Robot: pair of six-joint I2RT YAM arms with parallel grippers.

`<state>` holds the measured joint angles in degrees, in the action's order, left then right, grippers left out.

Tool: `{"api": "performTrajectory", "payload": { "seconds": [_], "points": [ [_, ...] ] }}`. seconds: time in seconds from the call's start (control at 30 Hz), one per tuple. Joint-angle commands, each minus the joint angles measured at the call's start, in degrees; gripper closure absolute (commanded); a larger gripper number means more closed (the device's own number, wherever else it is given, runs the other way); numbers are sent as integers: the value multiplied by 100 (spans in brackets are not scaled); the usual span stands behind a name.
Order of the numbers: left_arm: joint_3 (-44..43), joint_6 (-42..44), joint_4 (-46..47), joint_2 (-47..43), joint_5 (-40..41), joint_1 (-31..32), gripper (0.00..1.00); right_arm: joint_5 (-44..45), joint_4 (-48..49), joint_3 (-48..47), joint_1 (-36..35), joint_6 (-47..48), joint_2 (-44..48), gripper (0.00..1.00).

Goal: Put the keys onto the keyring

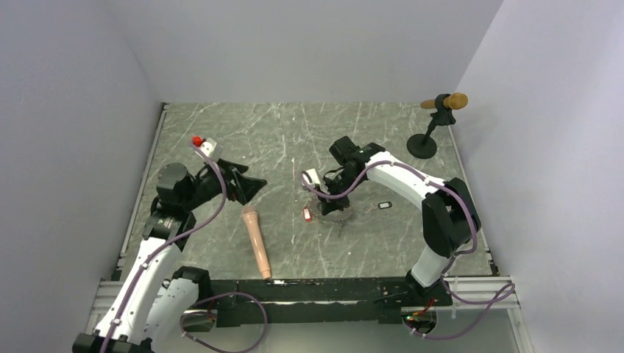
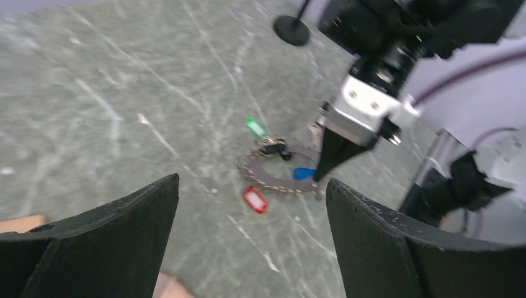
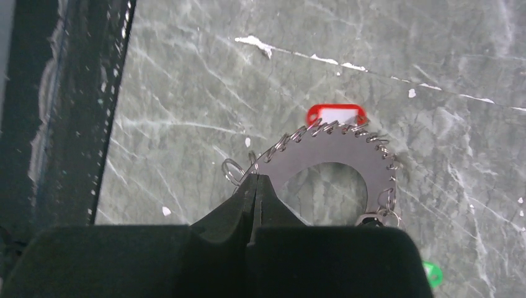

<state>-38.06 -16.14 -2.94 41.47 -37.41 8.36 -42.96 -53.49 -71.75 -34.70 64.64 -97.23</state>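
— What do we have on the table apart from the job itself?

— We see a peach cylinder lying flat on the grey-green marbled top, left of the middle. Its near end is close to the black rail along the front edge.

— And at the far right corner?

— We find a black stand on a round base, holding a tan cylinder crosswise at its top. We have plain white walls on three sides.
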Motion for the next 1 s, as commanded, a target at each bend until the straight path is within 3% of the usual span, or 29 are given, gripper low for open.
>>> {"api": "performTrajectory", "payload": {
  "seconds": [0.0, 0.2, 0.4, 0.7, 0.97],
  "points": [
    [154, -679, 312, 160, -172, 729, 10, -978, 39, -239, 164, -904, 125, 100],
    [659, -1520, 1186, 288, 339, 1706, 25, -1944, 736, -148, 435, -1997, 267, 100],
    [1241, -1843, 2839, 759, 236, 2214, 45, -2286, 1543, 158, 618, -2833, 572, 100],
    [1385, -734, 4091, 1751, 355, 3003, 60, -2560, 2041, 409, 740, -3207, 903, 100],
    [1209, -333, 3867, 2018, 785, 3197, 67, -2655, 2016, 425, 746, -3132, 926, 100]
  ]
}}
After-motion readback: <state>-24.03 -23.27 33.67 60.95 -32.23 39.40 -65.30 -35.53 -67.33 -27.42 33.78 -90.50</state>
